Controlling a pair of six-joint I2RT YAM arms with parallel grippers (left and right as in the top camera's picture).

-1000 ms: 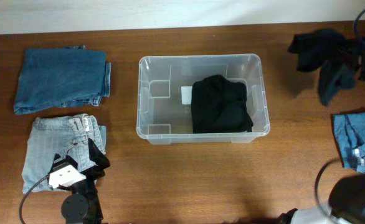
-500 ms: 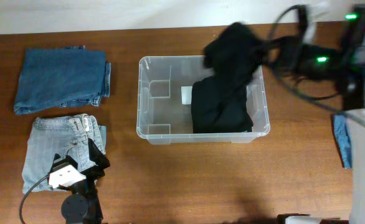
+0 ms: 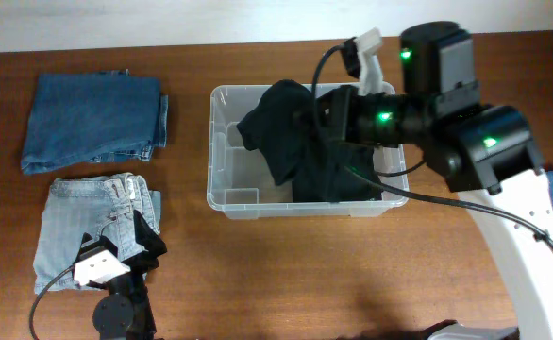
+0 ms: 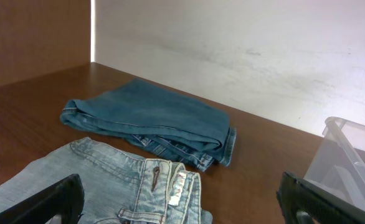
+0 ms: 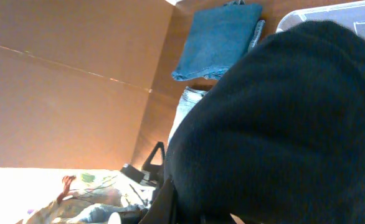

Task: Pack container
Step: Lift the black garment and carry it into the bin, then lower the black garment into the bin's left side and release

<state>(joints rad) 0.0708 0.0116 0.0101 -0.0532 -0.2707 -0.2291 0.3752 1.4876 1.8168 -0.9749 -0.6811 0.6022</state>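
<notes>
Limp black garment [image 3: 276, 132] droops over the clear, round-cornered plastic container [image 3: 222, 161].
The right claw [image 3: 326, 111] pinches it; the left claw [image 3: 146, 242] is spread above light-wash jeans [image 3: 92, 227]; folded blue denim [image 3: 92, 123] lies at ten o'clock.

The overhead view is bright, even and sharp, with only soft, short shadows beside the container [image 3: 258, 206] on the table [image 3: 286, 274]; green lights glow on the right arm [image 3: 489, 142]. The left wrist view is paler, its wall [image 4: 263, 56] washed out (a bright vertical strip stands at upper left), its own fingers [image 4: 45, 202] dark and soft in the bottom corners. In the right wrist view a black garment [image 5: 282, 124] fills the lower right, blurred and featureless; the lower left corner is blown white.
</notes>
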